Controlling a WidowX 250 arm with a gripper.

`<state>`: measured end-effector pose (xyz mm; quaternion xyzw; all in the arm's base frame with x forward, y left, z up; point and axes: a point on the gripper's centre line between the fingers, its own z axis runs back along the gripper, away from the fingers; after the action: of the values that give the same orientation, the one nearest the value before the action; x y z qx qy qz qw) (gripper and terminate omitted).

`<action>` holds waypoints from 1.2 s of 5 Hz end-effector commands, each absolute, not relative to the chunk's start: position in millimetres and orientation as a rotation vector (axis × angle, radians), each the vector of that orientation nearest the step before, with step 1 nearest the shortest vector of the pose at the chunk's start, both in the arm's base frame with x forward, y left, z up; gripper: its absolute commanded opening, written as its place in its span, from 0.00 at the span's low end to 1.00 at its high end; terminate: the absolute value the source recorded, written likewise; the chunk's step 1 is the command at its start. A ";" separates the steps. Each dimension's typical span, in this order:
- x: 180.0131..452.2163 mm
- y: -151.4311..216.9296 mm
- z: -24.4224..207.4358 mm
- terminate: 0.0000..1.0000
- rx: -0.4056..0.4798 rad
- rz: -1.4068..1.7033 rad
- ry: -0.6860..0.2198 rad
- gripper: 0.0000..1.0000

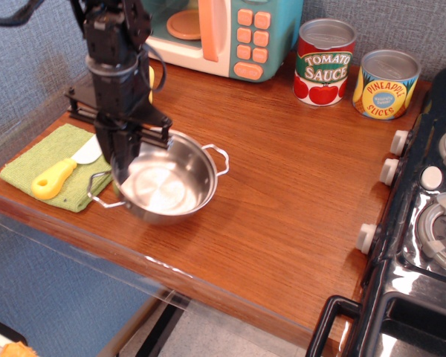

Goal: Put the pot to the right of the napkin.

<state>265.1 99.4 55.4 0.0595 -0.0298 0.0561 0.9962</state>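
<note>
The shiny steel pot (167,187) with two wire loop handles is at the front left of the wooden counter, just right of the light-green napkin (37,165). A toy knife with a yellow handle (56,175) lies on the napkin. My black gripper (126,158) comes down from above and is shut on the pot's left rim. The pot's left handle reaches the napkin's right edge. I cannot tell whether the pot rests on the counter or hangs just above it.
A toy microwave (223,30) stands at the back. A tomato sauce can (325,61) and a pineapple can (387,83) stand at the back right. A black stove (424,223) borders the counter's right side. The counter's front edge (171,271) is near the pot.
</note>
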 end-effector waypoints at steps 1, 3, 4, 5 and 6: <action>243.6 114.5 49.5 0.00 0.170 0.098 -0.021 0.00; 242.8 106.0 38.9 0.00 0.153 0.049 0.010 0.00; 250.3 103.0 34.8 0.00 0.130 0.019 0.008 0.00; 262.7 102.1 37.1 0.00 0.104 -0.002 -0.055 0.00; 264.4 105.8 48.4 0.00 0.101 -0.005 -0.110 1.00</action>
<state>260.5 99.8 26.6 0.0380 -0.0319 -0.0044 0.9988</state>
